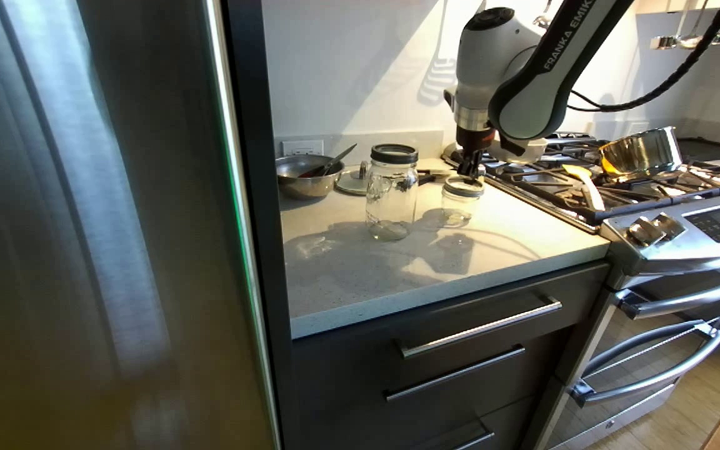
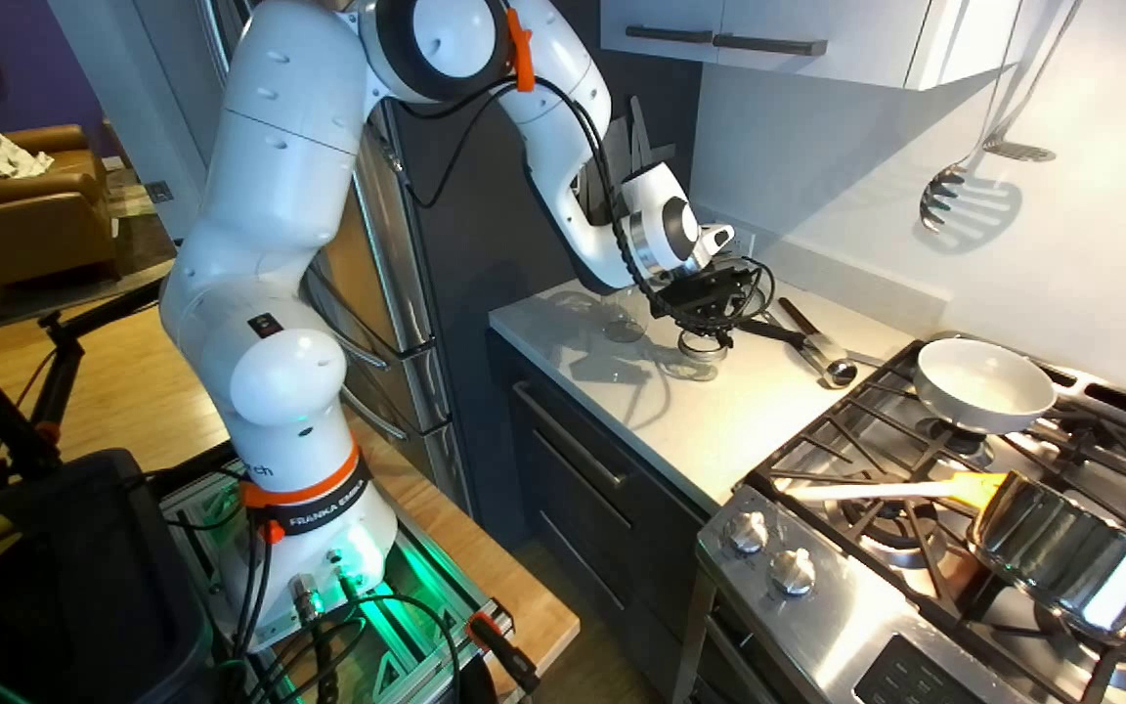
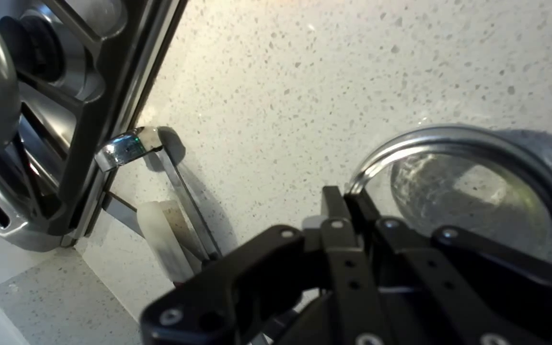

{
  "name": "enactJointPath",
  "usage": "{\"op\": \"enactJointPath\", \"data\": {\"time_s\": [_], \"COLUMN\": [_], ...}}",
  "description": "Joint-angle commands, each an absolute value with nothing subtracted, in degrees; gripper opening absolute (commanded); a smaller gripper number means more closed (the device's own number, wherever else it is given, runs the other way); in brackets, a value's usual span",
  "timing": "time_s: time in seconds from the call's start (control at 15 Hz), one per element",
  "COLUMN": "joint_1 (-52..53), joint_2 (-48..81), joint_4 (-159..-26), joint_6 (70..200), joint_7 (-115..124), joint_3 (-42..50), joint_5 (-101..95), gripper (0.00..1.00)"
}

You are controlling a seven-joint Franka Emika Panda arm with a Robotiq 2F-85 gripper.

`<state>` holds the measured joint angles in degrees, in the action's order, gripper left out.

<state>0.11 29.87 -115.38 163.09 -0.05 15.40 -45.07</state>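
- In an exterior view, the gripper (image 1: pixel 469 175) points down at the far side of the small glass jar (image 1: pixel 458 207), its jaws clenched where the metal ring (image 1: pixel 462 193) circles the neck.
- Since the hold is on one edge only, we would make any motion slow and level; the weight sits off to one side, so the jar could swivel or tip. We would also leave room for the tall jar (image 1: pixel 391 200) near it.
- It looks short, clear and upright, on the counter (image 1: pixel 522 240) between the tall jar and the stove (image 1: pixel 679 247).
- In an exterior view, the black wrist hardware (image 2: pixel 705 293) hides part of the contact; we would mind the utensils (image 2: pixel 838 373) lying near it.
- Here we mostly make out the pale ring, the glass faint below.
- In the wrist view, the ring runs in between the fingers (image 3: pixel 334 203), so we judge the jar grasped. We would hold firm without squeezing harder, as smooth glass and metal can slip.
- The ring shines silver and dark grey; through the mouth we see the base, blotched with glare, and a yellowish tint along the wall.
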Motion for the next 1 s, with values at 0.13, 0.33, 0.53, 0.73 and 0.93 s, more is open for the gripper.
{"op": "enactJointPath", "data": {"time_s": [0.13, 0.33, 0.53, 0.73, 0.93], "joint_1": [-1.41, -1.61, -1.93, -2.15, -2.80], "joint_2": [31.53, 30.92, 30.18, 30.21, 30.29], "joint_4": [-114.94, -115.24, -115.52, -115.47, -115.58], "joint_6": [163.41, 163.68, 163.75, 163.64, 163.86], "joint_7": [-0.46, -0.73, -0.99, -1.15, -1.64], "joint_3": [14.58, 14.32, 14.13, 14.08, 13.50], "joint_5": [-44.24, -43.89, -43.71, -43.65, -42.90], "gripper": [0.02, 0.02, 0.02, 0.02, 0.02]}}
